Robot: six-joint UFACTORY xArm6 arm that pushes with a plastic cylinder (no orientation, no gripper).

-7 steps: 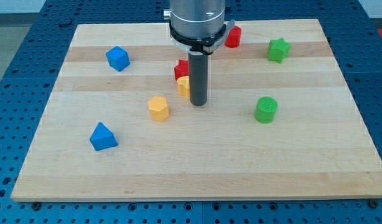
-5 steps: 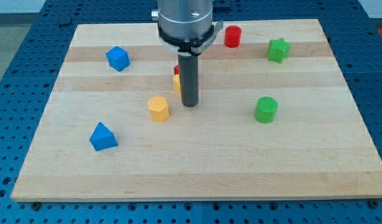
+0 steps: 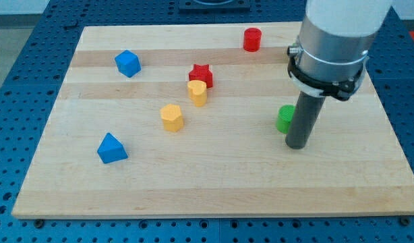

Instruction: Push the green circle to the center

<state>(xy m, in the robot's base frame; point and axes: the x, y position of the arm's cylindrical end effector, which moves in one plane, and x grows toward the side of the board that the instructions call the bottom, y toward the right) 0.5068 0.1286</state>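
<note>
Now, line by line:

Tip: my tip [image 3: 297, 145] rests on the wooden board [image 3: 214, 189], toward the view's right and a little below the board's middle height; it is a plain rod end, with no jaws to stand apart or together.

Green circle: the green circle [image 3: 284, 118] sits just beside the rod on its left side, slightly above the tip in the view; the rod covers its right part, and they appear to touch, though I cannot tell for sure.

Arm: the grey and white arm body [image 3: 332, 40] fills the view's upper right and hides whatever lies behind it.

Red star: the red star [image 3: 201, 73] lies above the board's centre, with the yellow block [image 3: 197, 92], rounded at the top, touching it from below.

Yellow hexagon: the yellow hexagon [image 3: 172, 117] is left of centre, near the other yellow piece but apart.

Red cylinder: the red cylinder [image 3: 252, 39] stands near the top edge.

Blue blocks: the blue cube [image 3: 127, 63] is at the upper left, and the blue wedge [image 3: 111, 148] at the lower left, both well apart from the tip.
</note>
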